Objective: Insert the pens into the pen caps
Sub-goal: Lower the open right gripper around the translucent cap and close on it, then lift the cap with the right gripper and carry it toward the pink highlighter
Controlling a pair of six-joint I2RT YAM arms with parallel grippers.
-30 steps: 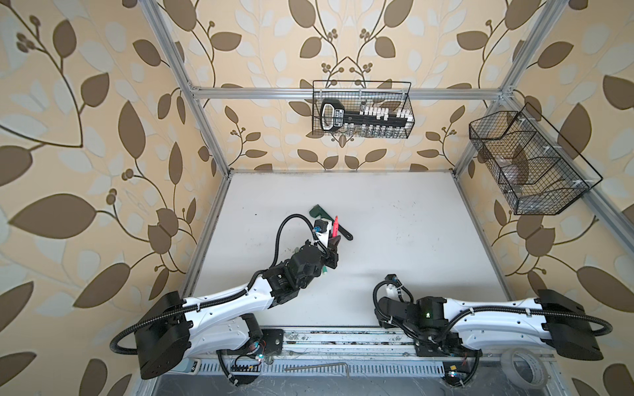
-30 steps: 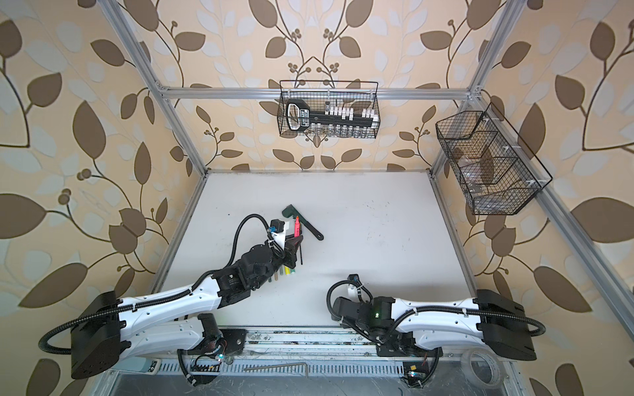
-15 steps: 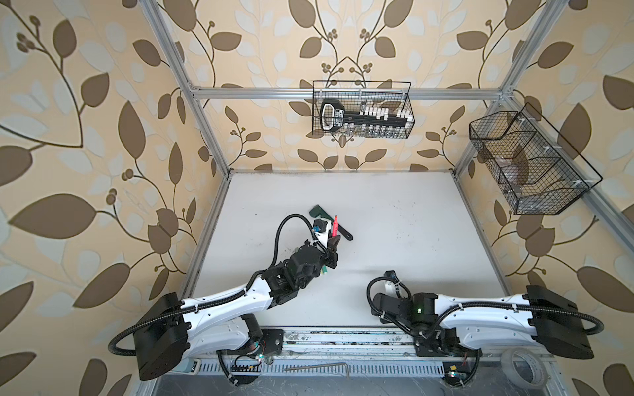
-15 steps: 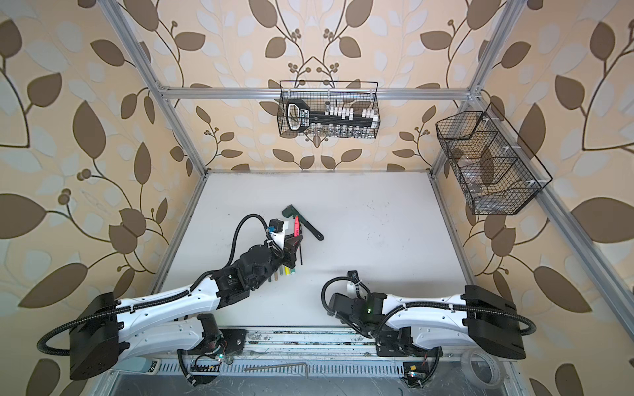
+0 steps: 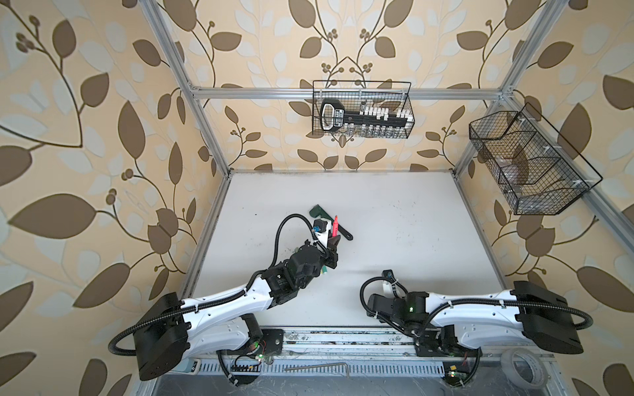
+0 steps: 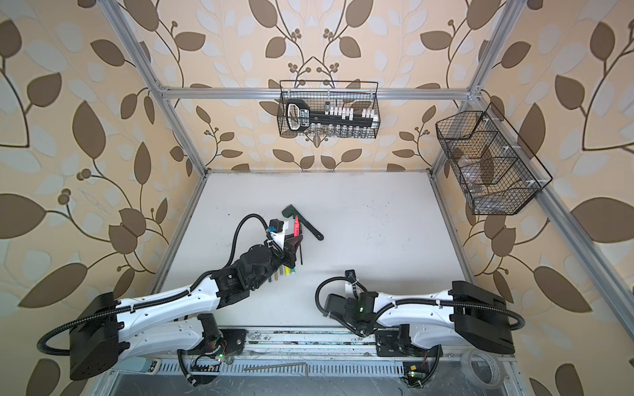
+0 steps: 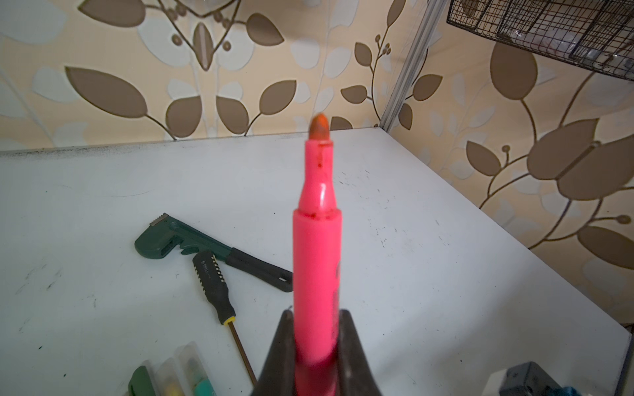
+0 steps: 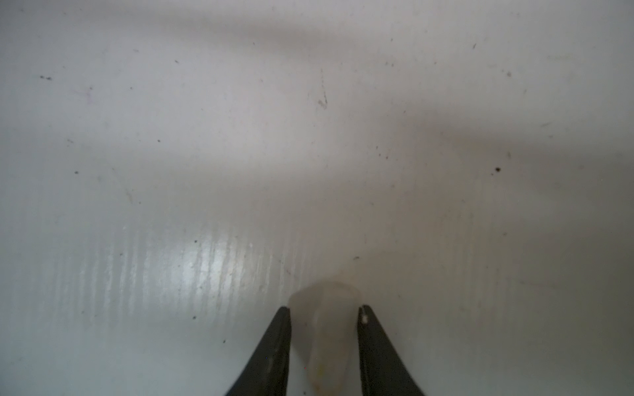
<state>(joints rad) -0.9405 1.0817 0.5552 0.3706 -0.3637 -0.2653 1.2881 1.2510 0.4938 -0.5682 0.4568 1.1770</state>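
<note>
Left fingers (image 7: 278, 353): clamped on the neon pink pen (image 7: 317, 257), held above the worktop (image 7: 446, 257), tip bare.
Right fingers (image 8: 271, 353): narrow, touching both sides of a pale cap (image 8: 326, 308) low at the worktop.
Risk: you may squirt the slick cap out sideways, or meet the tip off-axis.
Hidden: both top views lose the cap under the arm; its open end cannot be told.

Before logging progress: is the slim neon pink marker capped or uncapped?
Uncapped: the neon pink marker in the left gripper shows a bare tip.
</note>
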